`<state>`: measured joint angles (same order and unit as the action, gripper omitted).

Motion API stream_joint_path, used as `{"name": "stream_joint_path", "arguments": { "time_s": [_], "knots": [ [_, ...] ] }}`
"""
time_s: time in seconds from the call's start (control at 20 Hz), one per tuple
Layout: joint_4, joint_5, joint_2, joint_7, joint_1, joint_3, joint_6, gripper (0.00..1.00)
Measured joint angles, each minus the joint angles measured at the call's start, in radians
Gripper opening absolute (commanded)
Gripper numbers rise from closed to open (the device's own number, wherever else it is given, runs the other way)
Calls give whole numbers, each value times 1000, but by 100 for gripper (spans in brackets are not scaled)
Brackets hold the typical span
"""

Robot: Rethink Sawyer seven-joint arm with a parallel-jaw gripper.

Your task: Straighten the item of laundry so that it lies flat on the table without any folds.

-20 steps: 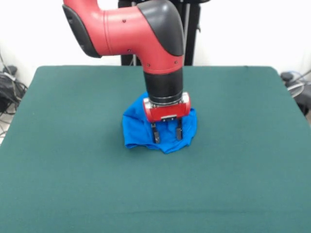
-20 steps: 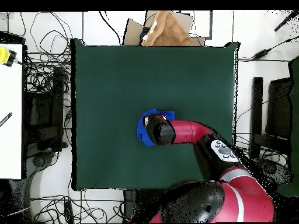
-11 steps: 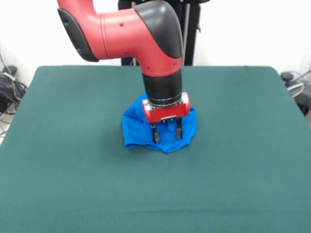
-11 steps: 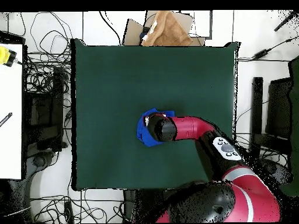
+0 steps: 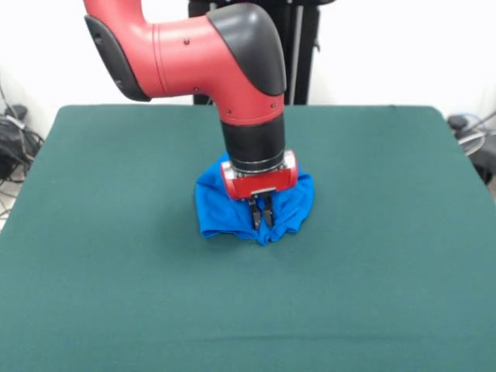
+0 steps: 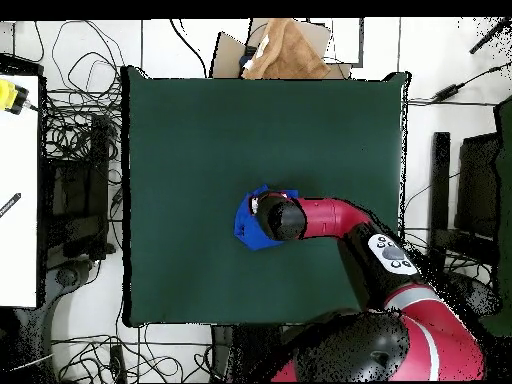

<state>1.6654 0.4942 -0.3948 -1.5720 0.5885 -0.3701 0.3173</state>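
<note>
Claw [image 5: 261,216]: fingers pinched together on a fold of the shirt [image 5: 221,203]; half a second ago they stood apart.
Shirt: crumpled heap at the frame's middle, slightly wider left-right; no clear heading.
Worktop [image 5: 116,294]: green, bare around the heap.

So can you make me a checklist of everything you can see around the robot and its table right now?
Surface: green table, bare apart from the shirt.
Job's things: blue T-shirt bunched in a crumpled heap near the middle, not flat.
Clutter: nothing seen on the table.
End effector: end effector pointing down, fingers pinched together on a fold of the T-shirt.
Cables: tangled cables on the floor beside the table.
Surroundings: white bench with a yellow tool; brown cardboard box past one edge.
</note>
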Motion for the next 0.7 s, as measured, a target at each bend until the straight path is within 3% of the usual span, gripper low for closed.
{"name": "stream_joint_path", "arguments": {
  "time_s": [0.45,0.7],
  "knots": [
    [2,1,-5,0,-6,2,3,0],
    [83,-19,-97,0,-32,5,14,0]
  ]
}}
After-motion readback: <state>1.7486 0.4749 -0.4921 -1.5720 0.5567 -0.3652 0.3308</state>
